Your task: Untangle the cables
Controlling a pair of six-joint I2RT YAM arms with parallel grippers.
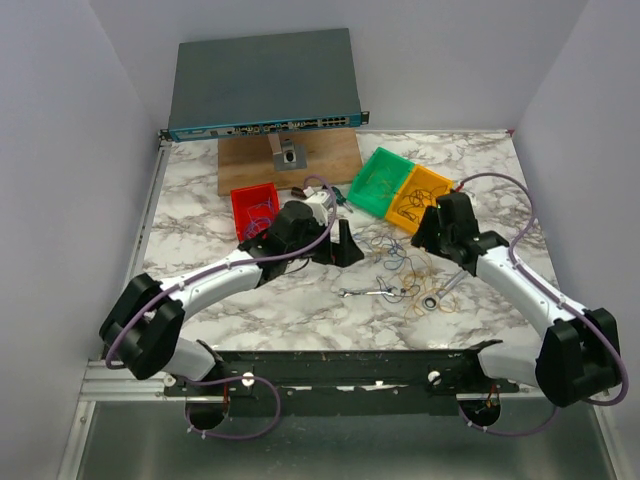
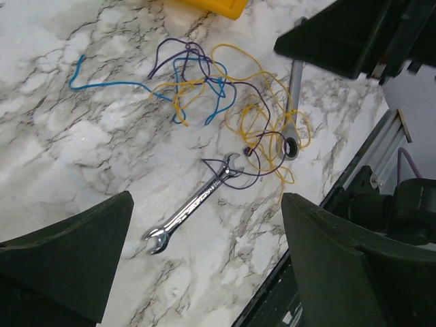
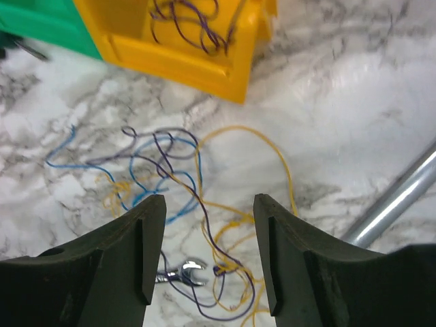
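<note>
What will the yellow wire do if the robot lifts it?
Probably droop limply: the yellow wire lies in loose curls. It likely drags the blue wire and purple wire along, since they cross in one tangle. It looks thin, so probably very light.

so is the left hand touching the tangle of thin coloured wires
Apart. The left wrist view shows bare white marble tabletop between the left hand and the tangle of thin coloured wires.

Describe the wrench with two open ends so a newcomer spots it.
On the table, find the wire tangle in front of the yellow bin. The wrench lies at its near-left edge, both ends open forks; the other wrench ends in a ring.
</note>
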